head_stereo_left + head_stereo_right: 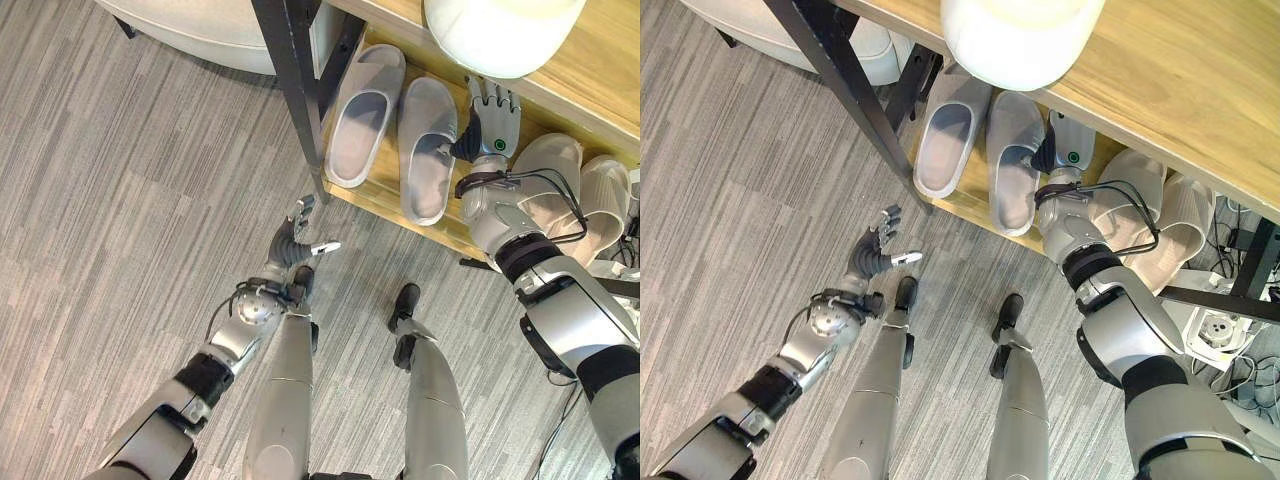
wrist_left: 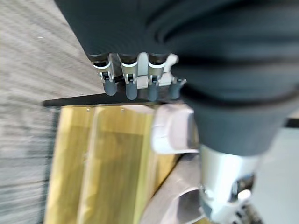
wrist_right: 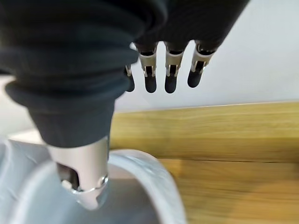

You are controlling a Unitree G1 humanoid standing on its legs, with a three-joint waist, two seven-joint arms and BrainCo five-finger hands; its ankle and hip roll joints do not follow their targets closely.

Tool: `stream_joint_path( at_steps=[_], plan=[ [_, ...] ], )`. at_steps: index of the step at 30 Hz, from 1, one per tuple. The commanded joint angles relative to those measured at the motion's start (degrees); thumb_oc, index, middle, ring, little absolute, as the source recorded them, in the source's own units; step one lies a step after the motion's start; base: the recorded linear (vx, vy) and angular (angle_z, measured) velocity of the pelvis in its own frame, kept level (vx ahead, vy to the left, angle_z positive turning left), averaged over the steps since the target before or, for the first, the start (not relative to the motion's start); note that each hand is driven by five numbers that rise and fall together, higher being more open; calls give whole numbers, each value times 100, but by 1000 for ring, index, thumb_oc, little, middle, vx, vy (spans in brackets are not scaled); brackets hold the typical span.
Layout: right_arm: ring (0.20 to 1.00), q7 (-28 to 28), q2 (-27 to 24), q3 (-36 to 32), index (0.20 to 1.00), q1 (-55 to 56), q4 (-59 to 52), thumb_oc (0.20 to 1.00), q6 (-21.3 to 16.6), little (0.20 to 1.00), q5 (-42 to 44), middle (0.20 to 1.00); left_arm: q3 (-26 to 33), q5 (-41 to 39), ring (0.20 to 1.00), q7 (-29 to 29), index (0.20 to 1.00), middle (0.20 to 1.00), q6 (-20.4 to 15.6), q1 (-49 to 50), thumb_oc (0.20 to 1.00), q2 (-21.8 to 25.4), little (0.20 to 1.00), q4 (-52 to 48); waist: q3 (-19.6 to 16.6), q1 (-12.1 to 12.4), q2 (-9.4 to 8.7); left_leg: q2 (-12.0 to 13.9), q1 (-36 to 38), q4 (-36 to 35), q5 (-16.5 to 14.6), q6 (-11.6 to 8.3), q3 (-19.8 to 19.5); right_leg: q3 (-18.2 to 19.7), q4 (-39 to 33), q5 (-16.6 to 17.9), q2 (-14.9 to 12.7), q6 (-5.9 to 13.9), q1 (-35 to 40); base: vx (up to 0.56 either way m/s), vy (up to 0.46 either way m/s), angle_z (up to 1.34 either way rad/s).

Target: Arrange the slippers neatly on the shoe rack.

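While the right hand [image 1: 492, 118] hung with straight fingers just right of the grey slipper pair [image 1: 400, 125] on the rack's low shelf [image 1: 372, 190] | perhaps touching | a sideways nudge could skew the pair | left hand [image 1: 296, 240] relaxed above the floor.

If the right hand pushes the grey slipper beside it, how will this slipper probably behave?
The grey slipper looks thick and moulded, so probably light and slightly flexible, not floppy. Lying flat on the wooden shelf, it should slide rather than tip or roll. The right hand has straight fingers, suited to nudging.
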Motion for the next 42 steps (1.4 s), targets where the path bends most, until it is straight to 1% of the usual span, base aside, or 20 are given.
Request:
stream_joint_path(
  at_steps=[1,4,5,7,9,10,13,14,17,18,20,21,23,27,35,38,42],
  plan=[
    [1000,-300,-221,-213,1000,-252,-372,1000,-191,1000,232,1000,224,-145,1000,-153,1000,1000,-278,-91,1000,-105,1000,-375,90,48,199,-20,145,-386,-306,37,-203,30,230,-1114,171,180,570,0,0,0],
    [1000,-413,-104,-611,1000,60,-826,1000,-388,1000,563,1000,375,-166,1000,-139,1000,1000,-252,51,1000,-75,1000,-390,112,40,212,-18,201,-406,-320,49,-188,63,198,-1106,176,171,619,0,0,0],
    [1000,-503,77,-952,1000,228,-984,1000,-638,1000,1088,1000,405,-164,1000,-90,1000,1000,-242,46,1000,-98,1000,-354,133,16,225,-17,206,-393,-327,58,-176,67,203,-1090,174,172,623,-9,13,-5],
    [1000,-553,329,-1296,1000,457,-1090,1000,-966,1000,1773,1000,429,-152,1000,-53,1000,1000,-212,30,1000,-116,1000,-316,152,4,225,-17,223,-404,-327,66,-162,75,202,-1088,176,166,642,-7,9,-6],
    [1000,-462,610,-1559,1000,740,-1059,1000,-1276,1000,2493,1000,495,-89,1000,17,1000,1000,-140,-31,1000,-123,1000,-188,197,-30,219,-8,246,-402,-334,73,-150,91,191,-1080,185,155,655,-10,2,-4],
    [1000,-461,610,-1560,1000,741,-1058,1000,-1277,1000,2494,1000,493,-88,1000,17,1000,1000,-141,-32,1000,-123,1000,-187,198,-29,218,-8,249,-403,-334,73,-148,92,191,-1080,185,155,657,-9,-4,-4],
    [1000,-320,860,-1747,1000,945,-949,1000,-1560,1000,3196,1000,517,20,1000,102,1000,1000,-84,-137,1000,-105,1000,-97,246,-42,224,-2,281,-413,-334,74,-128,108,170,-1069,198,152,688,12,-11,-4],
    [1000,-160,999,-1815,1000,993,-856,1000,-1722,1000,3692,1000,523,96,1000,137,1000,1000,-57,-236,1000,-94,1000,-51,273,-46,235,20,368,-377,-509,60,-114,141,206,-1219,212,175,764,62,-35,-3],
    [1000,174,1244,-1877,1000,1025,-692,1000,-2023,1000,4687,1000,536,127,1000,219,1000,1000,-16,-444,1000,-98,1000,93,329,-40,260,24,384,-343,-526,52,-101,149,231,-1217,209,177,771,16,-18,-4],
    [1000,458,1386,-1876,1000,999,-545,1000,-2206,1000,5375,1000,553,86,1000,252,1000,1000,17,-609,1000,-103,1000,188,364,-31,263,27,412,-359,-520,43,-83,143,201,-1200,205,180,805,6,-5,-6],
    [1000,1035,1624,-1743,1000,1078,-635,1000,-2394,1000,6304,1000,577,-73,1000,185,1000,1000,63,-787,1000,-218,1000,477,359,-12,276,31,466,-394,-513,32,-70,121,152,-1165,183,194,865,40,-13,-3],
    [1000,1039,1621,-1742,1000,1080,-635,1000,-2395,1000,6308,1000,576,-74,1000,184,1000,1000,62,-788,1000,-220,1000,480,360,-13,278,31,468,-395,-512,32,-71,120,150,-1165,183,195,868,43,-16,-1],
    [1000,1240,1627,-1579,1000,1097,-811,1000,-2402,1000,6477,1000,500,-106,1000,103,1000,1000,126,-732,1000,-331,1000,657,314,1,262,31,514,-448,-499,24,-58,117,92,-1139,177,206,912,33,-24,3],
    [1000,1316,1619,-1512,1000,1032,-901,1000,-2428,1000,6593,1000,452,-86,1000,78,1000,1000,177,-684,1000,-379,1000,758,306,13,244,28,517,-438,-500,26,-45,123,73,-1120,178,202,927,17,-11,4],
    [1000,1447,1665,-1590,1000,734,-1012,1000,-2572,1000,7166,1000,421,-133,1000,62,1000,1000,222,-706,1000,-371,1000,730,363,98,261,12,577,-483,-485,19,-68,108,51,-1101,172,211,972,6,-2,2],
    [1000,1471,1681,-1595,1000,683,-1031,1000,-2595,1000,7255,1000,416,-129,1000,48,1000,1000,224,-725,1000,-369,1000,732,377,117,259,11,586,-480,-487,21,-68,106,47,-1095,171,211,986,0,0,0],
    [1000,1631,1751,-1620,1000,648,-1080,1000,-2683,1000,7663,1000,373,-147,1000,35,1000,1000,242,-772,1000,-389,1000,789,385,126,242,11,631,-505,-486,14,-54,97,24,-1076,162,216,1029,0,0,0]
  ],
)
